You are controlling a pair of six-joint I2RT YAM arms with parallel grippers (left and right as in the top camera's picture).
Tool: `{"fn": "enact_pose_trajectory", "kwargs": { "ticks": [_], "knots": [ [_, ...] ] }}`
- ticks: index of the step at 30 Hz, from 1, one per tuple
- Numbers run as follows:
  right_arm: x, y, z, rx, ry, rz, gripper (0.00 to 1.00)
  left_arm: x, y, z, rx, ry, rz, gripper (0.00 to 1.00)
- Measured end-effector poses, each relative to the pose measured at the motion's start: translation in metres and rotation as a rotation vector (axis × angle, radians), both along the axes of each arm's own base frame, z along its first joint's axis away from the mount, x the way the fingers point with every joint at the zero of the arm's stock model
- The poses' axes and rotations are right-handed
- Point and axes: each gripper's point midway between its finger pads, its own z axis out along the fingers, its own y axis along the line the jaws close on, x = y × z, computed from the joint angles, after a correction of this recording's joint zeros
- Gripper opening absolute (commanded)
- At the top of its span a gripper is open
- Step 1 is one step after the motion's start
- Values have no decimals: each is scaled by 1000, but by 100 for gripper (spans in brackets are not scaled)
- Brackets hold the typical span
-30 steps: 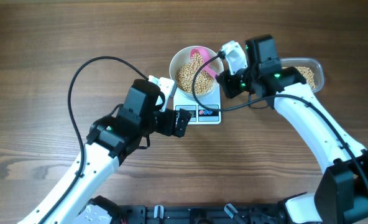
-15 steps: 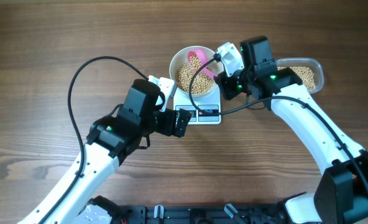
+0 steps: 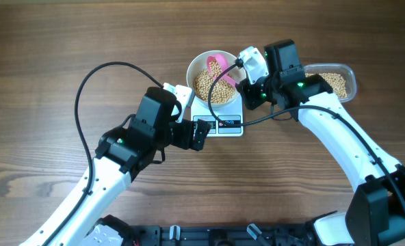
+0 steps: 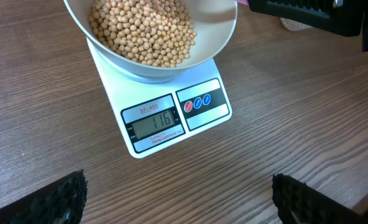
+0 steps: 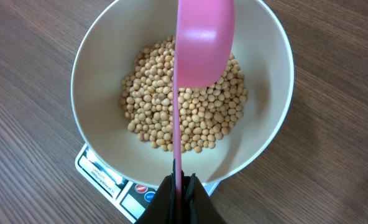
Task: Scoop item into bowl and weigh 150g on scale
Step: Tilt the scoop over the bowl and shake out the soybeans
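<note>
The white bowl (image 3: 201, 65) stands on the white scale (image 3: 219, 117) and holds a heap of tan beans (image 3: 208, 85). My right gripper (image 3: 243, 85) is shut on the thin handle of a pink scoop (image 3: 223, 60), whose cup hangs over the beans inside the bowl. In the right wrist view the scoop (image 5: 202, 43) sits above the beans (image 5: 190, 118), with the right gripper (image 5: 179, 183) clamped on its handle. My left gripper (image 3: 202, 133) is open just in front of the scale, nothing between its fingers (image 4: 59, 199). The scale (image 4: 199, 102) display reads 116 under the bowl (image 4: 215, 37).
A clear plastic tub (image 3: 349, 76) with more beans lies right of the bowl, partly under my right arm. Black cables loop from both wrists above the wooden table (image 3: 52, 41). The arm bases sit along the near edge.
My right gripper has shifted a little to the left, carrying the pink scoop farther in over the bowl; it then held still. The left arm has not moved.
</note>
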Motion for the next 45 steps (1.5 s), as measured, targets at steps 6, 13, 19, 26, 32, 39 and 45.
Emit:
{"fn": "enact_pose_trajectory", "kwargs": {
  "ticks": [6, 13, 19, 26, 32, 39, 45],
  "knots": [
    [0, 0, 0, 0, 2, 0, 4, 0, 0, 0, 0, 0, 0, 100],
    [-2, -1, -2, -16, -1, 21, 4, 0, 0, 0, 0, 0, 0, 100],
    [-6, -9, -8, -98, -22, 79, 4, 0, 0, 0, 0, 0, 0, 100],
    [-4, -10, -7, -107, -34, 81, 4, 0, 0, 0, 0, 0, 0, 100],
    [4, -8, 13, -86, -112, 75, 5, 0, 0, 0, 0, 0, 0, 100],
    [-5, -11, 19, -90, -98, 76, 4, 0, 0, 0, 1, 1, 0, 100],
    [-6, -11, 18, -92, -91, 76, 4, 0, 0, 0, 1, 1, 0, 100]
  ]
}}
